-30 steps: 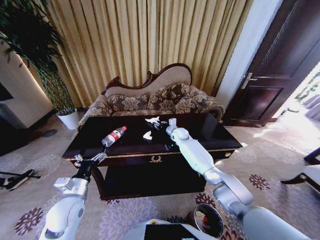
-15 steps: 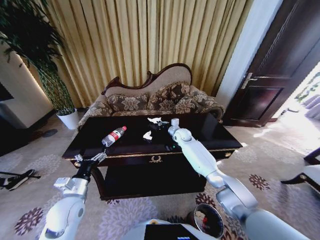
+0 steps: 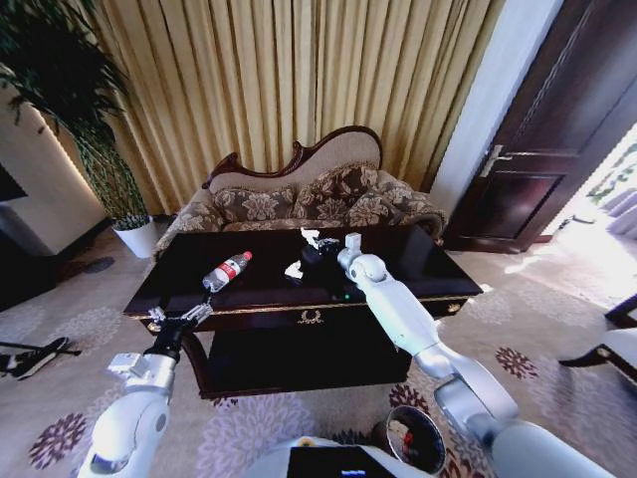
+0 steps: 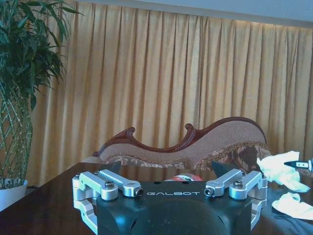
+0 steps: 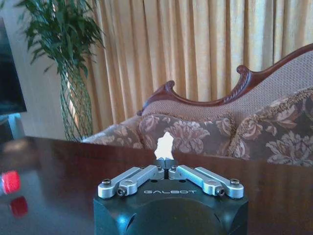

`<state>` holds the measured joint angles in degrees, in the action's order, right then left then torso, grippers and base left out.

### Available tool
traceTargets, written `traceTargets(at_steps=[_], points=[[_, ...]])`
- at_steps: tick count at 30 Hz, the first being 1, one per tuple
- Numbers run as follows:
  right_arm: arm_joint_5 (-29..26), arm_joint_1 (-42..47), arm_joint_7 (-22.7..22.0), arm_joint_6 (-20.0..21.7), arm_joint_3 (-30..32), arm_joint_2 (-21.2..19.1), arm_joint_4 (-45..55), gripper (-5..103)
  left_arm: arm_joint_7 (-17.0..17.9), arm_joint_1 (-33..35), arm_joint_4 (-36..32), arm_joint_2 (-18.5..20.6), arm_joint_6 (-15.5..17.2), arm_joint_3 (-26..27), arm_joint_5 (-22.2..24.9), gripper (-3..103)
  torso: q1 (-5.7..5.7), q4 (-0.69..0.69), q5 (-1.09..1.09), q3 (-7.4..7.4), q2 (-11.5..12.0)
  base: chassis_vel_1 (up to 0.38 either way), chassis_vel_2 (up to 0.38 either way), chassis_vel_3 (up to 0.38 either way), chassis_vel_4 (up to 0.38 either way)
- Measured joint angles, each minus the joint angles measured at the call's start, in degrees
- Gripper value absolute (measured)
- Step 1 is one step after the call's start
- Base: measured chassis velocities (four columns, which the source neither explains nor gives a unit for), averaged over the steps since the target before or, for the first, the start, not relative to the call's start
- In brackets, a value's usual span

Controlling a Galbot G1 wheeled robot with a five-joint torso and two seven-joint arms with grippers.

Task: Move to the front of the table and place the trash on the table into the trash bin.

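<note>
Right gripper (image 5: 165, 164): fingers closed on crumpled paper wad (image 5: 164, 145), raised above mid-table (image 3: 418, 261). Left gripper (image 3: 181, 317): spread open, empty, apparently just short of the table's front edge. Bottle (image 3: 227, 271) lies near it.

the robot's two arms were white and smooth, with round silver joints. each arm ended in a black block with the word galbot on it. the left gripper (image 4: 171, 188) and the right gripper (image 5: 165, 163) had shiny silver metal bars with small dark screws. the fingertips were black.
</note>
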<state>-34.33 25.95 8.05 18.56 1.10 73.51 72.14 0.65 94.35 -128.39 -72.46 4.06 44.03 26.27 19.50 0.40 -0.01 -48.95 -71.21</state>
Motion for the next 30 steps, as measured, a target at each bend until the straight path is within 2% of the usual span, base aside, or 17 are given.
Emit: traceTargets(at_steps=[16, 30], points=[[-3.66, -0.34, 0.00, -0.21, 2.56, -1.90, 5.00, 0, 0.03, -0.48, 0.84, 0.05, 0.07, -0.21, 0.02, 100, 0.00, 0.00, 0.00, 0.00, 0.00, 0.000, 0.000, 0.000, 0.000], [-3.63, 4.60, 0.00, -1.14, 10.40, -5.45, 11.05, 0, -0.07, -0.75, 2.23, 0.16, -0.05, -0.30, 0.10, 100, 0.02, 0.02, 0.00, 0.00, 0.00, 0.021, -0.020, -0.018, 0.025]])
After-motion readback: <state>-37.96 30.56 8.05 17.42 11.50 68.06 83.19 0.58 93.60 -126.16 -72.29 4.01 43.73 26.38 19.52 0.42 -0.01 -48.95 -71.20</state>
